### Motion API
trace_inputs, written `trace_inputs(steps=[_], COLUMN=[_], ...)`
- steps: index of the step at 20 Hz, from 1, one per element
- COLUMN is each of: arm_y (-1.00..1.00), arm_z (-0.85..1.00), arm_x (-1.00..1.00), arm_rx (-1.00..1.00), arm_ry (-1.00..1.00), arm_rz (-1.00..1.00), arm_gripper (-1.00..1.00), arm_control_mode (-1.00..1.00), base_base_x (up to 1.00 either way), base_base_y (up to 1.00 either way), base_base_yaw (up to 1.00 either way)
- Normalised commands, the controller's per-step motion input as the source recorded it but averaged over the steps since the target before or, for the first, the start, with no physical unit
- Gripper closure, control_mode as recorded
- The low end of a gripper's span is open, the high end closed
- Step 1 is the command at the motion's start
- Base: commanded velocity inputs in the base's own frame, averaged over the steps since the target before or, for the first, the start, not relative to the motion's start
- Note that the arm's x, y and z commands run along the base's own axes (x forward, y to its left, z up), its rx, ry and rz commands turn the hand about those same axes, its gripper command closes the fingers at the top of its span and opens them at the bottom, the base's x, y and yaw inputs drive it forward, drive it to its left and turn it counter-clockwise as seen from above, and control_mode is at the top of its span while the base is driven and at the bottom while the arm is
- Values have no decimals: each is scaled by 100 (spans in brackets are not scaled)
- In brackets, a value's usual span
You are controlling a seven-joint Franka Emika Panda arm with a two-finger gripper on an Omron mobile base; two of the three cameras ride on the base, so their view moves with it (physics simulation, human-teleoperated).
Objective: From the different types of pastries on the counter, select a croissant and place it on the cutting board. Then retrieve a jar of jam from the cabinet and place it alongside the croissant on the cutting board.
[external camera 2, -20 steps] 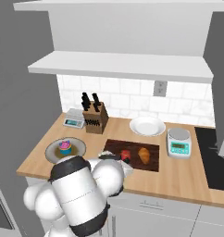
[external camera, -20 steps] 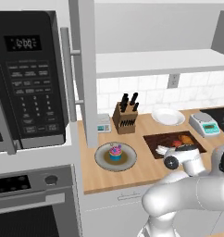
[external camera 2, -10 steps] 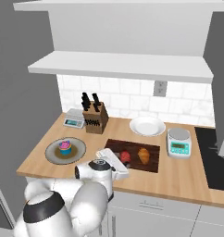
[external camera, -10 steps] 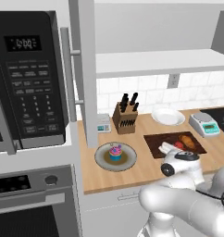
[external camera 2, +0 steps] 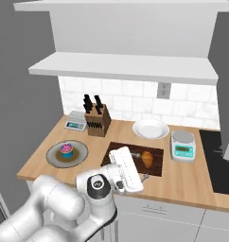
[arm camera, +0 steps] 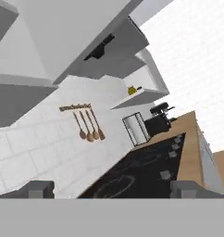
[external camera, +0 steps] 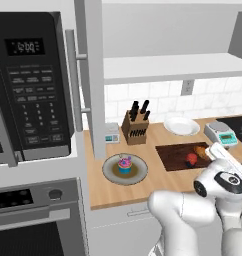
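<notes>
Claw (arm camera: 112, 189) wide open, holding nothing, raised w/ stovetop (arm camera: 141, 171) ahead. Board (external camera 2: 156, 156) just behind it carries croissant (external camera 2: 146, 158) & jam jar (external camera: 191, 159); cupcake (external camera 2: 66, 149) well off left.

Your two-finger gripper (arm camera: 111, 190) shows just its two dark fingertips (arm camera: 37, 189) at the bottom of the hand view, and you can see there that nothing sits between them. In the right base view the white hand covers the near left part of the flat dark brown cutting board (external camera 2: 156, 160) and hides the small dark red jar of jam; the left base view shows that jar (external camera: 192, 159) too small for you to make out its lid.
</notes>
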Motion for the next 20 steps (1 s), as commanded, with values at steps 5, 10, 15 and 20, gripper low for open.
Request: trace_inputs(steps=[5,10,15,20], arm_y=[40,30,31,32], arm_z=[51,96,100,100], arm_x=[-97,-100,-98,-98], arm_rx=[-20,-22,-23,-25], arm_ry=[-47,-57,-55,-54], arm_rz=[0,0,0,0], arm_gripper=[-100,-100,-100,-100], arm_control_mode=[-100,-100,-100,-100], base_base_x=[0,0,0,0], base_base_y=[0,0,0,0], base_base_yaw=[0,0,0,0])
